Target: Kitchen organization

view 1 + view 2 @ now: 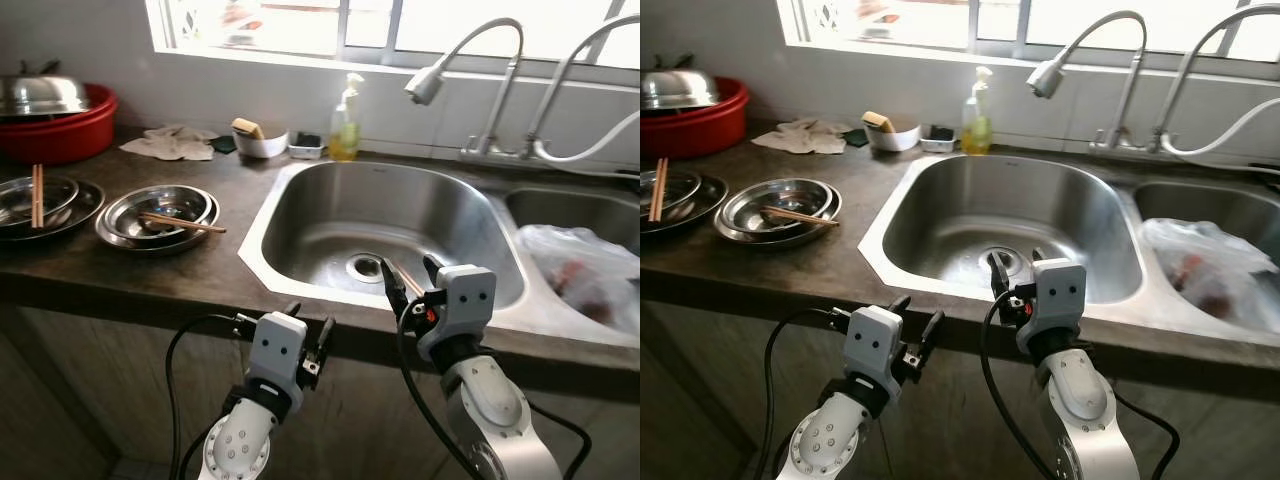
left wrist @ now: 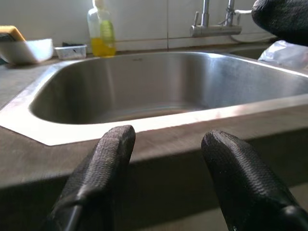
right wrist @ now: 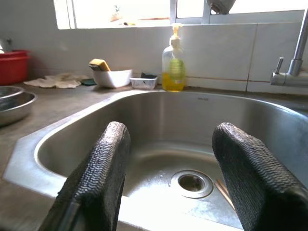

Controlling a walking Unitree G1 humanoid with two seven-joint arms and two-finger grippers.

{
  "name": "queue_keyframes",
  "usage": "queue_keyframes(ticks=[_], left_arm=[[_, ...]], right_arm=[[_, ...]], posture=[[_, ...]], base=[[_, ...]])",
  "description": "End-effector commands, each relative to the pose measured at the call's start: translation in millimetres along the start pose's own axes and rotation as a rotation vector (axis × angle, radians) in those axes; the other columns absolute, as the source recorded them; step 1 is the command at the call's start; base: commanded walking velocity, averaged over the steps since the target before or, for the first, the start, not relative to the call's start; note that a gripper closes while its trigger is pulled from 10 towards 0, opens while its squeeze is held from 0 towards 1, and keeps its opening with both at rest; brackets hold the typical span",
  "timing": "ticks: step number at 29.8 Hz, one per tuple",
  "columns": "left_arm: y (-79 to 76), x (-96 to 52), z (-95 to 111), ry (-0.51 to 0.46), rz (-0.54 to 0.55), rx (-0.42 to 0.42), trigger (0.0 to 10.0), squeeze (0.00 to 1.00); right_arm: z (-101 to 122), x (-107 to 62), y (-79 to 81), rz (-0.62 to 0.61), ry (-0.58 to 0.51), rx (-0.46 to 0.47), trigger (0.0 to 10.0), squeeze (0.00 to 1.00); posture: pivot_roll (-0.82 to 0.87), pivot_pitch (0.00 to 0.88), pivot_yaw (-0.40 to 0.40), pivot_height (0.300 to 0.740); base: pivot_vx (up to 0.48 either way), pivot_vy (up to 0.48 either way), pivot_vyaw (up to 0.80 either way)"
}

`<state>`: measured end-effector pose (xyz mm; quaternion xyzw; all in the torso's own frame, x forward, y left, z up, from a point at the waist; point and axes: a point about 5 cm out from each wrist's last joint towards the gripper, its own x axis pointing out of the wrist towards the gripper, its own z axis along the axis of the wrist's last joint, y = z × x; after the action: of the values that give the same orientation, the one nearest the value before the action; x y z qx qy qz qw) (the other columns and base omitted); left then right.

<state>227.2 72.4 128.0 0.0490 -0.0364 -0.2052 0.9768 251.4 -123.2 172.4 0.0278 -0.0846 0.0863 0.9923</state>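
Chopsticks [image 1: 181, 222] lie across a stack of steel plates [image 1: 157, 217] on the counter [image 1: 200, 272], left of the sink [image 1: 375, 235]. A second pair of chopsticks [image 1: 37, 195] rests in another steel plate [image 1: 40, 204] at the counter's left edge. One more pair [image 1: 408, 279] lies on the sink floor just right of the drain [image 1: 366, 266], partly hidden by the right gripper [image 1: 412, 282].

That right gripper hangs over the sink's front rim, its fingers [image 3: 98, 178] spread apart and holding nothing, aimed toward the drain. The left gripper [image 1: 308, 330] sits lower, just in front of the counter's front edge and slightly above it, its fingers [image 2: 103, 168] also spread and empty.

Along the back edge of the counter stand a soap bottle [image 1: 346, 123], a white bowl [image 1: 259, 142] with a sponge [image 1: 247, 127] in it, a small tray [image 1: 305, 147] and a crumpled rag [image 1: 172, 143]. At the back left corner a red basin [image 1: 62, 125] carries a steel lid [image 1: 40, 92]. Two taps [image 1: 480, 80] rise behind the sink. A plastic bag [image 1: 580, 272] fills the second basin on the right.
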Motion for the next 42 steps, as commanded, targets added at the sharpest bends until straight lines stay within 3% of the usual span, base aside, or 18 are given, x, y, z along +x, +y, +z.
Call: queue_keyframes(ticks=[1,17,27,42], left_arm=[[-3.5,-0.5,-2,0.012,-0.016,-0.001,10.0,0.00],[-3.2,-1.2,-4,0.020,-0.016,-0.003,10.0,0.00],[-3.1,-3.9,-7,0.030,-0.021,0.000,10.0,0.00],[-3.8,-4.2,-7,0.030,-0.021,0.000,10.0,0.00]], right_arm=[[1,1.2,0.6,0.001,0.006,0.000,10.0,0.00],[-3,-0.4,1.2,-0.002,0.025,-0.009,10.0,0.00],[-20,-10.9,-1.1,0.012,0.098,-0.048,10.0,0.00],[-22,-12.7,0.4,0.022,0.096,-0.050,10.0,0.00]], posture=[[0.01,0.000,-0.052,0.740],[0.01,0.000,-0.050,0.740],[0.00,0.000,-0.048,0.740],[0.00,0.000,-0.047,0.740]], base=[[-0.255,0.000,0.00],[-0.261,0.000,0.00],[-0.264,0.000,0.00],[-0.265,0.000,0.03]])
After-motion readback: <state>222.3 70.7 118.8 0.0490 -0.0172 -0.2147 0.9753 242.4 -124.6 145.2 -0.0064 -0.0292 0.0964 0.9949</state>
